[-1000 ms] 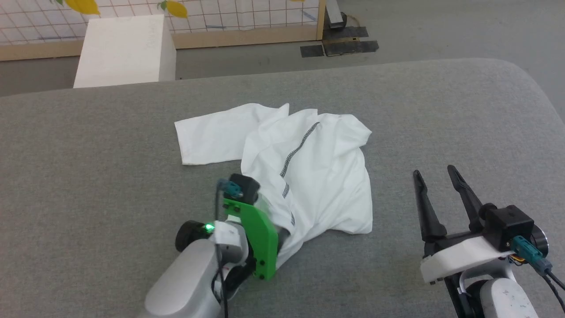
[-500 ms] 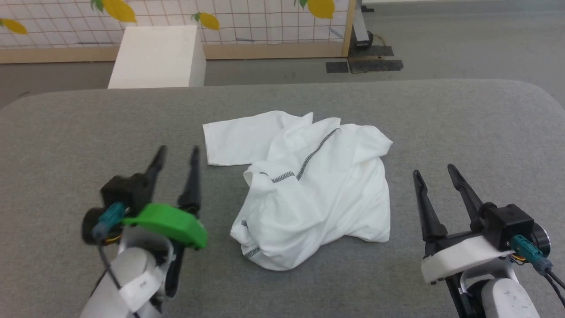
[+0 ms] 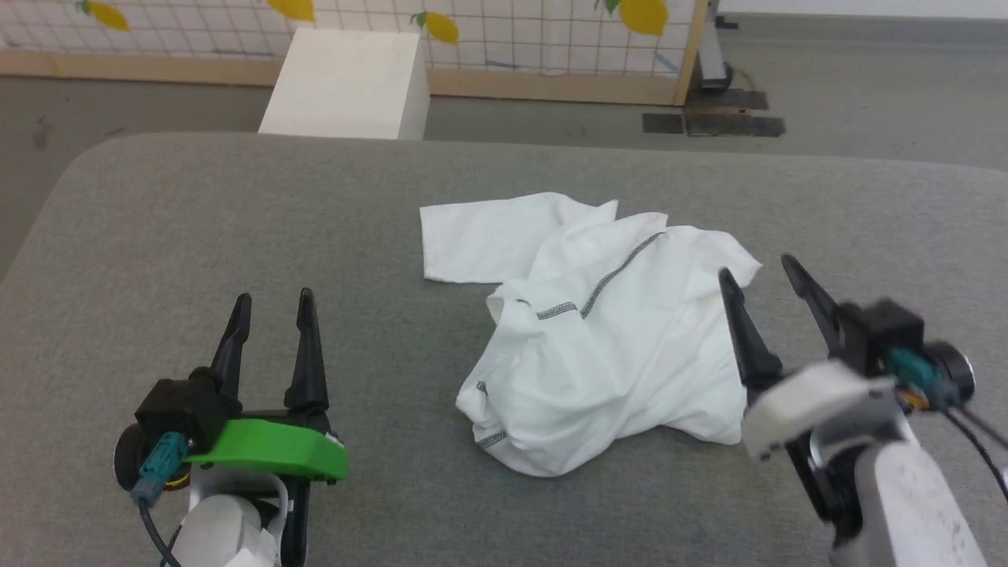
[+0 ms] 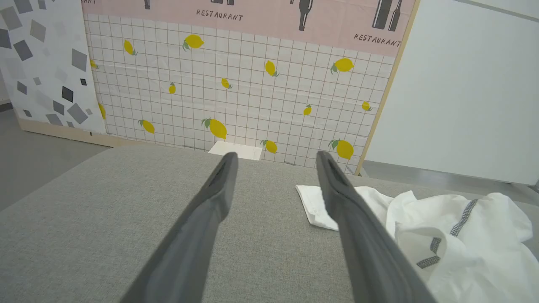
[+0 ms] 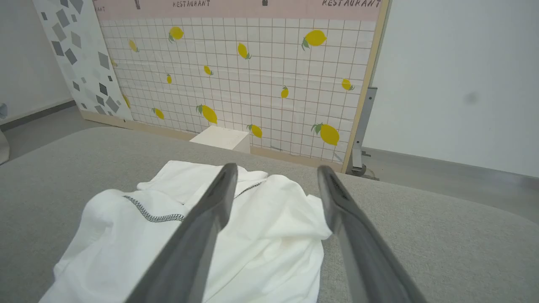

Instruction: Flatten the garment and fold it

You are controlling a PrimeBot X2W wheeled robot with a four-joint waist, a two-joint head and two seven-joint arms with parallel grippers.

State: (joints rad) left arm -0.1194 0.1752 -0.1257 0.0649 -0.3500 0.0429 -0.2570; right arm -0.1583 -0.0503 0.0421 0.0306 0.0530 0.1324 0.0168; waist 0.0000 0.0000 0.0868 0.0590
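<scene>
The white box (image 3: 346, 79) beyond the table (image 3: 236, 220) is closed, contents hidden. The garment (image 3: 606, 354) lies crumpled mid-table, long axis far-left to near-right. The left hand (image 3: 274, 296) and right hand (image 3: 755, 266) are spread, empty.

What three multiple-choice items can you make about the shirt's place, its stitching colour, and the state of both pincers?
1. The garment lies: A. on a white box; B. on the grey surface, between the pincers; C. on the floor.
2. Its stitching is: A. red; B. yellow; C. dark grey.
3. The left pincer and right pincer are: A. both open, empty; B. both shut; C. shut on the garment.
Key: 1 B, it lies crumpled there; 2 C, the zigzag line looks dark grey; 3 A, their fingers stand apart, holding nothing.
</scene>
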